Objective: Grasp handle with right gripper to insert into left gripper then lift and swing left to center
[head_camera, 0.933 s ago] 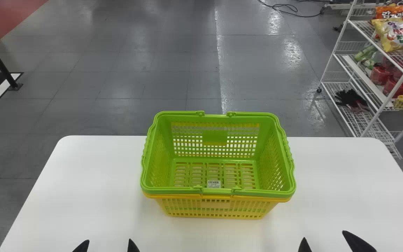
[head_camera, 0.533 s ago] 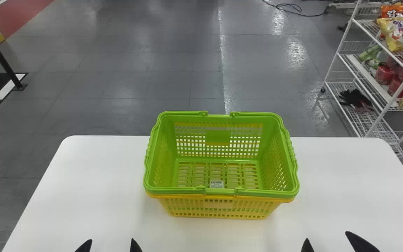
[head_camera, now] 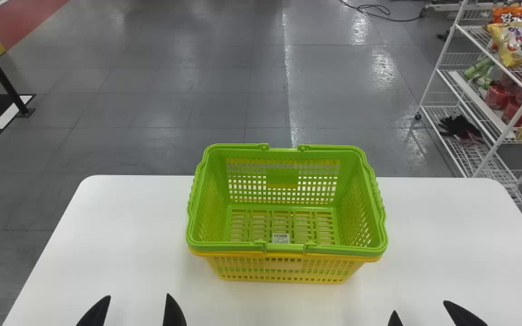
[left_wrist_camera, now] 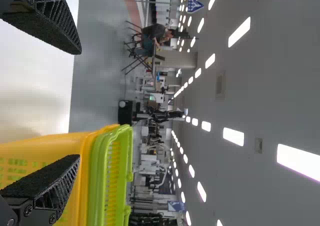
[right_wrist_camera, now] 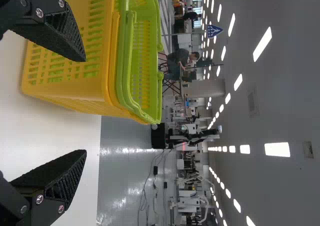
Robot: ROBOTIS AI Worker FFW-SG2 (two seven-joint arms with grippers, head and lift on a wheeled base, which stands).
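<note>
Near the table's front edge at the lower left of the head view, my left gripper [head_camera: 136, 308] stands open. My right gripper [head_camera: 418, 312] is open at the lower right, short of the basket. A green basket [head_camera: 283, 248] is nested in a yellow basket [head_camera: 283, 269] at the table's middle, handles folded down along the rim. In the left wrist view, my left gripper [left_wrist_camera: 77, 103] has nothing between its fingers, and the yellow basket [left_wrist_camera: 60, 146] lies beyond one of them. In the right wrist view, my right gripper [right_wrist_camera: 85, 106] is empty, with the yellow basket [right_wrist_camera: 75, 88] past it.
The baskets stand on a white table [head_camera: 120, 226] with rounded far corners. Behind it at the right is a white wire shelf [head_camera: 460, 99] with snack bags and other goods. A black post [head_camera: 0, 72] rises from the floor at the far left.
The head view first shifted slightly, moving table and baskets rightward in it. Since then my left gripper has risen slightly; my right gripper has stayed in place.
</note>
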